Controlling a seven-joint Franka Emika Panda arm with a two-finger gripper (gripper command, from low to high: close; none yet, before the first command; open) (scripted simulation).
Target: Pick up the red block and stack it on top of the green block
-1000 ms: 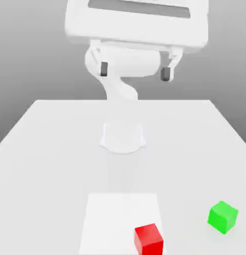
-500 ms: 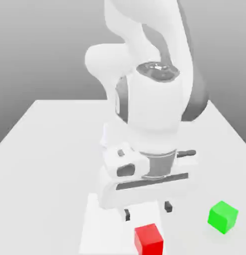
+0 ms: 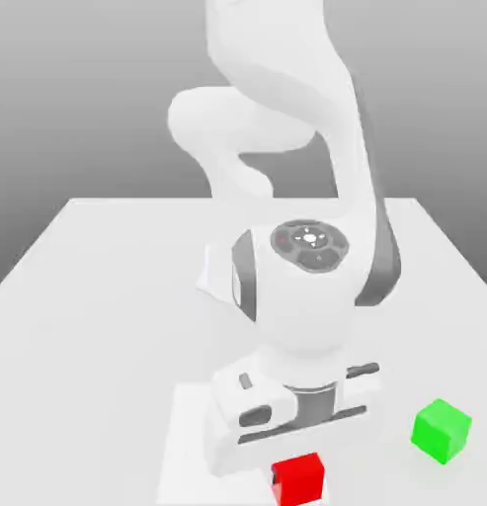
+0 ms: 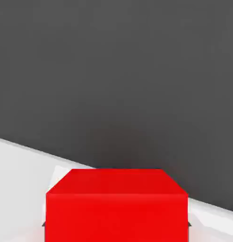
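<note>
At the exterior view's bottom centre, the gripper is closing snugly on the red block, a glossy, sharp-edged cube. The green block, bright, plain and cube-shaped, is sitting lower right on the smooth, pale table.

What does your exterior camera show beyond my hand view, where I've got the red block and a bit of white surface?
Observer: The green block sits on the table, toward the exterior view's right.
Operator: Is the red one anywhere near it?
Observer: No, they're apart. The red block is at the near edge of the picture, by the white patch, with the gripper closed on it.
Operator: And how is the hand sitting?
Observer: Directly above the red block, its body pointing down toward the table.
</note>
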